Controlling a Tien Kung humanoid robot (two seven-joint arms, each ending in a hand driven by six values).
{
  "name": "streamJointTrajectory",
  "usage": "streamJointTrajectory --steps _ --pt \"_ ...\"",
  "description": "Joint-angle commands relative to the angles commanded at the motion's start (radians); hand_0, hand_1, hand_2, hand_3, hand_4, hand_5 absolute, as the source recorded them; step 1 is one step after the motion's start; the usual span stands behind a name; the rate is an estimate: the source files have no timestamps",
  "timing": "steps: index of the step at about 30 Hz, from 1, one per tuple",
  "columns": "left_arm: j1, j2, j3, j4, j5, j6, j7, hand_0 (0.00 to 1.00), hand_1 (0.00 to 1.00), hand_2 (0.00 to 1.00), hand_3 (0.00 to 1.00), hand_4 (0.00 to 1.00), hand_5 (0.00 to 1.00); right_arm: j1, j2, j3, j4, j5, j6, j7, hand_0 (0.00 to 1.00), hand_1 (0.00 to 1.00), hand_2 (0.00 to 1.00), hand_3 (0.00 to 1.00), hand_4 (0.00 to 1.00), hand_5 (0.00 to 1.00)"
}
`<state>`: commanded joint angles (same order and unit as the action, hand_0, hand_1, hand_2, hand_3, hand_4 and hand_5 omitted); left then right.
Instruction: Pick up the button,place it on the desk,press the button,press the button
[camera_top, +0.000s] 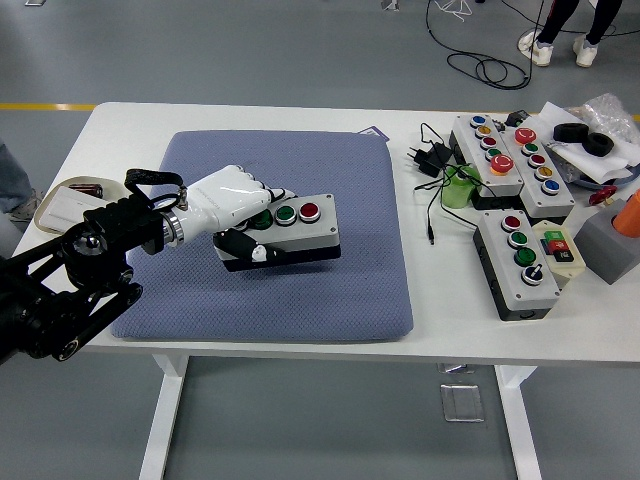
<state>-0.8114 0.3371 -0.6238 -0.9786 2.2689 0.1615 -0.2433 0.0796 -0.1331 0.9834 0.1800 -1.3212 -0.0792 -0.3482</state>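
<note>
Left hand (236, 197) grips one seemingly three-button box (290, 232).

The left hand (235, 198), white on a black arm entering from the lower left of the frame, grips the left end of a grey button box (290, 232), its thumb on the box's front, its fingers over the back. The box carries green and red buttons on top and sits over the blue-grey pad (340, 275) at the centre of the white tabletop (430, 320). At right of the frame lie four more button boxes (520, 262) among black cables (432, 160). A white tray (62, 205) sits at the left edge.
</note>
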Motion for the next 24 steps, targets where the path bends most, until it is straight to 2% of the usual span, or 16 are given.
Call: streamJointTrajectory --steps 5,14,24 --pt "-0.012 -0.001 0.020 0.019 0.000 0.038 -0.014 0.244 0.142 0.148 0.267 0.253 0.002 0.001 0.000 0.001 0.000 -0.003 0.000 0.000 0.635 0.454 0.615 0.564 0.305 0.238" --pt "-0.030 -0.007 0.069 0.057 0.000 0.044 -0.021 0.249 0.145 0.150 0.266 0.251 0.002 0.002 0.000 0.002 0.000 -0.006 0.000 0.000 0.635 0.454 0.615 0.564 0.304 0.237" --pt "-0.031 -0.006 0.075 0.071 0.000 0.041 -0.028 0.262 0.169 0.167 0.271 0.257 0.002 0.005 0.000 0.003 0.000 -0.011 0.002 0.000 0.634 0.454 0.615 0.564 0.303 0.236"
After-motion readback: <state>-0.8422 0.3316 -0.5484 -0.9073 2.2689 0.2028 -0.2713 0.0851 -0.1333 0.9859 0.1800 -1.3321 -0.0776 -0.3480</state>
